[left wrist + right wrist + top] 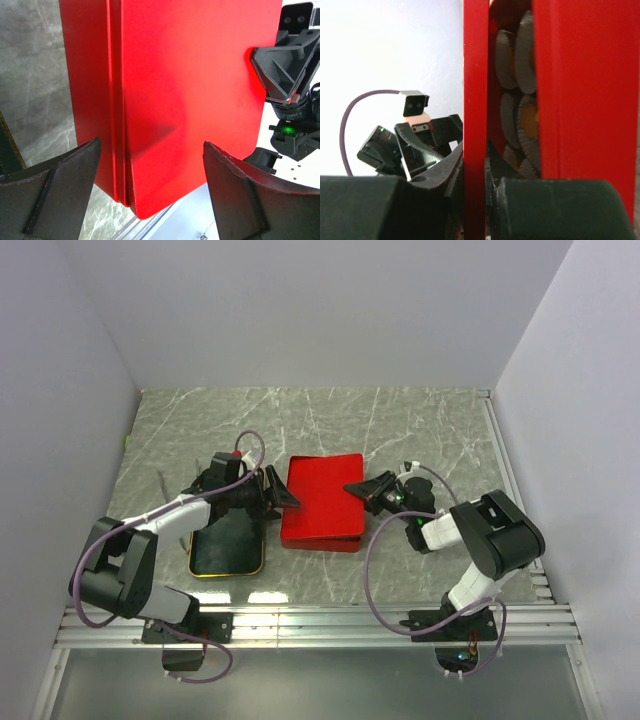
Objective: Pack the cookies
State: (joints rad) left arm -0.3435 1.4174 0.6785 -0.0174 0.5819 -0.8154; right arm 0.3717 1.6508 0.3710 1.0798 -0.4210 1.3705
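A red tin (322, 502) lies in the middle of the table. My right gripper (357, 490) is shut on the thin red lid edge (475, 75) at the tin's right side. Through the gap beside that edge, orange cookies (532, 117) show in white paper cups, against the tin's red body (585, 100). My left gripper (283, 492) hovers at the tin's left side. Its jaws stand wide open over the red lid (190, 75), with nothing between them (151, 145).
A black tray with a gold rim (226, 548) lies at the near left, under the left arm. White walls close in the marble table (420, 430) on three sides. A metal rail (320, 620) runs along the near edge.
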